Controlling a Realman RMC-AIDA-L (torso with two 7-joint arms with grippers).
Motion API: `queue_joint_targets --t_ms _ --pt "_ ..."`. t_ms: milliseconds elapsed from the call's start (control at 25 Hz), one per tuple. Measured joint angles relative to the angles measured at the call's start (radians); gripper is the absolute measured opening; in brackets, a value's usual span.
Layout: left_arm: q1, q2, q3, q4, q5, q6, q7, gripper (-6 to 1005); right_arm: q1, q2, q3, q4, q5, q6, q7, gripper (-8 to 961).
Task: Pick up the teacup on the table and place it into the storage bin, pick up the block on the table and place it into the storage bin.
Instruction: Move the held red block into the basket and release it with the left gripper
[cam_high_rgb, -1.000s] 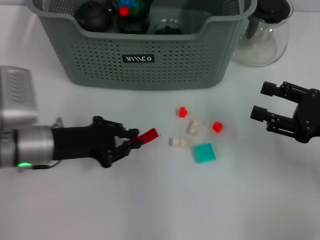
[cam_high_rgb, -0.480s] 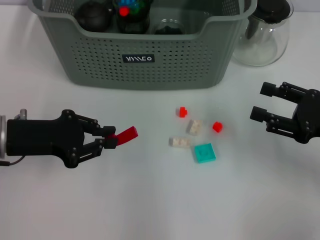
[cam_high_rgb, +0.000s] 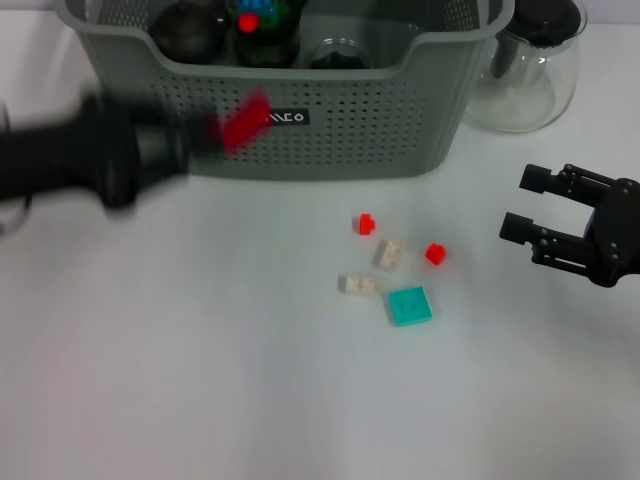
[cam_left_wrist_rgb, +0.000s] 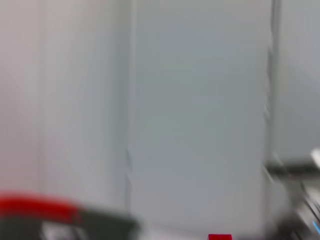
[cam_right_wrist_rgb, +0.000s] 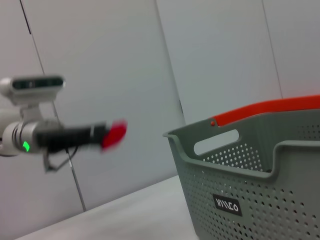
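My left gripper (cam_high_rgb: 212, 133) is blurred by motion and shut on a red block (cam_high_rgb: 245, 121), held in the air in front of the storage bin's front wall (cam_high_rgb: 330, 140). The right wrist view shows the same gripper (cam_right_wrist_rgb: 97, 135) with the red block (cam_right_wrist_rgb: 114, 135) to the side of the bin (cam_right_wrist_rgb: 240, 195). The grey-green perforated bin holds several dark items; I cannot tell a teacup among them. My right gripper (cam_high_rgb: 520, 203) is open and empty at the right, above the table.
Loose blocks lie on the table in front of the bin: a small red one (cam_high_rgb: 366, 224), a beige one (cam_high_rgb: 389, 254), another red one (cam_high_rgb: 435, 254), another beige one (cam_high_rgb: 358, 285) and a teal tile (cam_high_rgb: 410, 306). A glass carafe (cam_high_rgb: 530, 75) stands right of the bin.
My left gripper has risen fast with the red block, up and away from the table toward the bin's front. The right arm and the loose blocks have not moved.
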Motion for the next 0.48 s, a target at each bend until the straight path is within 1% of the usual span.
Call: queue_joint_targets --t_ms 120,200,280,360,400,480 --pt "-0.057 -0.002 -0.022 0.028 -0.131 -0.052 -0.120 180 0.000 0.000 0.000 0.000 0.000 -0.002 0.000 763" --pt "-0.107 -0.002 -0.020 0.063 -0.165 -0.114 -0.215 180 0.001 0.000 -0.001 0.000 0.000 -0.002 0.000 763" --pt "-0.177 0.008 0.014 0.119 -0.158 -0.246 -0.353 180 0.001 0.000 -0.002 0.000 0.000 -0.001 0.000 763" --pt "-0.227 0.031 0.075 0.140 -0.137 -0.362 -0.460 180 0.001 0.000 -0.002 0.000 0.000 -0.001 0.000 763" --pt "-0.261 0.054 0.138 0.143 -0.118 -0.450 -0.534 180 0.001 0.000 -0.002 0.000 0.000 0.000 -0.001 763" --pt "-0.307 0.089 0.241 0.129 -0.075 -0.586 -0.633 180 0.001 0.002 -0.003 0.000 0.000 0.003 -0.004 763"
